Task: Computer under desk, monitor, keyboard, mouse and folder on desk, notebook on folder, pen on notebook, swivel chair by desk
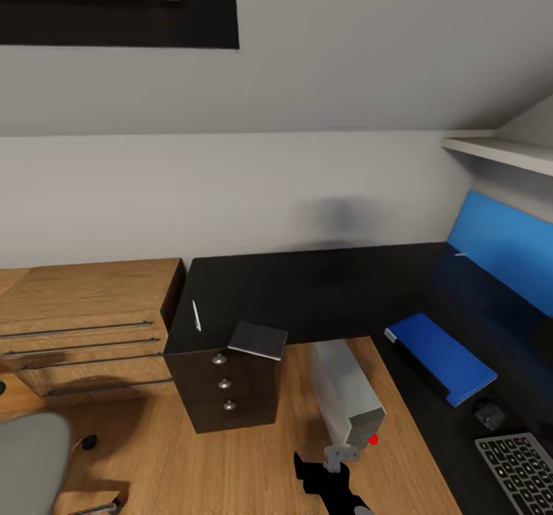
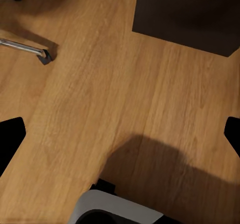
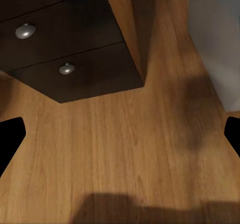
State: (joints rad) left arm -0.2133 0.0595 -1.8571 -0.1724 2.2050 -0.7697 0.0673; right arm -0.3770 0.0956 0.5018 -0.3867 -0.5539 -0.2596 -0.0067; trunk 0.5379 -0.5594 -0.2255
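1. The desk [image 1: 330, 285], with its glossy black top, is carrying the blue folder [image 1: 442, 355] on its right wing, the mouse [image 1: 488, 414] just beside the folder's near end, and the keyboard [image 1: 522, 469] near that.
2. The dark grey notebook [image 1: 259, 339] is lying at the near edge above the drawers [image 1: 224, 392], one corner overhanging; the thin white pen [image 1: 196, 315] is resting near it on the left part of the top.
3. The grey computer [image 1: 346, 392] is standing on the wood floor [image 2: 100, 108] in the desk's inner corner.
4. The left tool [image 2: 120, 134] and right tool [image 3: 120, 134] are hanging spread wide over the floor, gripping nothing.
5. Judgement: the notebook is next. Approaching squarely and taking it by the overhanging corner is advisable, since a flat grip on so thin an item is likely to slip.
6. The swivel chair [image 1: 31, 461] is showing its grey seat beside the dresser [image 1: 84, 323].
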